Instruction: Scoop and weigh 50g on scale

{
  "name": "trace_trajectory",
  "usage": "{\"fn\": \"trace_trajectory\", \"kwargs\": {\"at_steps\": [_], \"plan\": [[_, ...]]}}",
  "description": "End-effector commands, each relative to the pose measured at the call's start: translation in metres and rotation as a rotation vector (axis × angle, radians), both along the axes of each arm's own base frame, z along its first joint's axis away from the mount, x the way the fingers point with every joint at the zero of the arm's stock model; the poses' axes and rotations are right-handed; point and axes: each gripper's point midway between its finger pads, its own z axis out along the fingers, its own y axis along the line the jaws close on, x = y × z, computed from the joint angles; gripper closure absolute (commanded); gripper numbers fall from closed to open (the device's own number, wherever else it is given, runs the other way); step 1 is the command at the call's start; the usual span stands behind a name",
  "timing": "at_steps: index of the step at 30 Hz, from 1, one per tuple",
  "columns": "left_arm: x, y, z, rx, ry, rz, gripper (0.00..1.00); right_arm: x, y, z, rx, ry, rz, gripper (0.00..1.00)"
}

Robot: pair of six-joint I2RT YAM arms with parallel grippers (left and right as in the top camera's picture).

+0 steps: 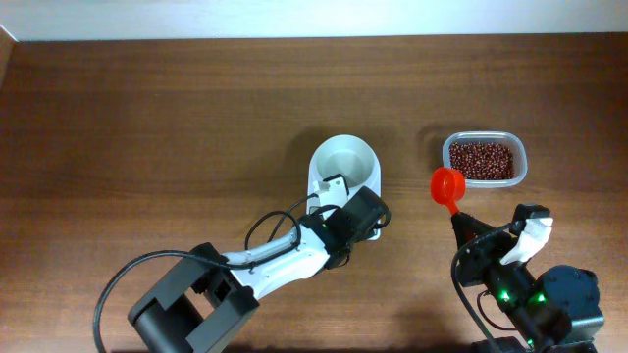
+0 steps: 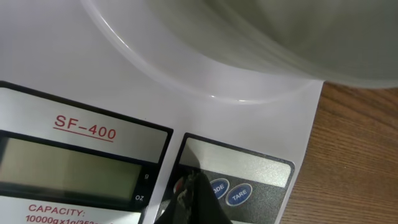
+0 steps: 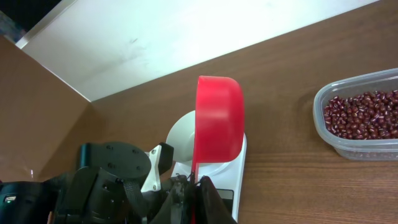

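We log the scale (image 1: 343, 169) mid-table (image 1: 147, 118). The container (image 1: 520, 162) lies at its 3 o'clock, beans (image 1: 481, 160) inside. The measuring scoop (image 1: 448, 184) is between them, at the container's 8 o'clock. The left gripper (image 2: 189, 202) is over the scale's 6 o'clock end, and the right gripper (image 3: 198, 199) is at the scoop's 5 o'clock.

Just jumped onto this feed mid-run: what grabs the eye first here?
The bright red plastic measuring scoop, clamped by its handle in the right gripper, hangs between the white digital kitchen scale and the clear rectangular plastic container of small dark red-brown beans on the right. The left gripper, shut, points its tips at the scale's panel beside the two blue buttons; the round bowl looks empty.
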Motion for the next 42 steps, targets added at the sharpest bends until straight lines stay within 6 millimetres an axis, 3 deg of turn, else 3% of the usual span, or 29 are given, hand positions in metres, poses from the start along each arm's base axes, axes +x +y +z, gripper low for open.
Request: {"fn": "trace_trajectory", "kwargs": {"at_steps": [1, 14, 16, 21, 23, 24, 25, 26, 28, 30, 35, 39, 42], "plan": [[0.0, 0.002, -0.01, 0.035, 0.003, -0.01, 1.0, 0.0, -0.004, 0.012, -0.002, -0.034, -0.019, 0.96], [-0.001, 0.005, -0.014, 0.049, 0.009, -0.004, 1.0, 0.0, -0.004, 0.012, 0.006, -0.031, -0.021, 0.96], [-0.006, 0.003, 0.0, 0.037, 0.013, -0.051, 1.0, 0.0, -0.004, 0.012, 0.012, -0.029, -0.023, 0.96], [-0.025, 0.025, 0.055, 0.067, -0.012, -0.121, 1.0, 0.0, -0.004, 0.012, 0.011, -0.03, -0.024, 0.96], [-0.033, 0.035, 0.077, 0.118, -0.054, -0.23, 0.92, 0.0, -0.004, 0.013, 0.012, -0.033, -0.024, 0.96], [-0.038, 0.04, 0.09, 0.151, -0.086, -0.304, 0.84, 0.0, -0.004, 0.014, 0.013, -0.039, -0.024, 0.96], [-0.042, 0.046, 0.105, 0.185, -0.129, -0.378, 0.62, 0.001, -0.004, 0.016, 0.014, -0.045, -0.024, 0.96], [-0.043, 0.052, 0.116, 0.211, -0.166, -0.41, 0.46, 0.001, -0.004, 0.017, 0.015, -0.053, -0.025, 0.96], [-0.04, 0.076, 0.139, 0.299, -0.248, -0.392, 0.2, 0.004, -0.011, 0.019, 0.005, -0.061, -0.065, 0.96], [-0.041, 0.088, 0.145, 0.337, -0.264, -0.365, 0.01, 0.005, -0.015, 0.018, 0.012, -0.056, -0.094, 0.96], [-0.056, 0.095, 0.133, 0.368, -0.185, -0.426, 0.01, 0.01, -0.019, 0.014, 0.009, -0.037, -0.124, 0.96], [-0.047, 0.107, 0.131, 0.508, -0.202, -0.682, 0.01, 0.023, -0.017, 0.004, 0.002, 0.014, -0.123, 0.96], [-0.054, 0.094, 0.132, 0.325, -0.213, -0.991, 0.01, 0.027, -0.013, -0.001, 0.004, 0.037, -0.104, 0.96]]}}
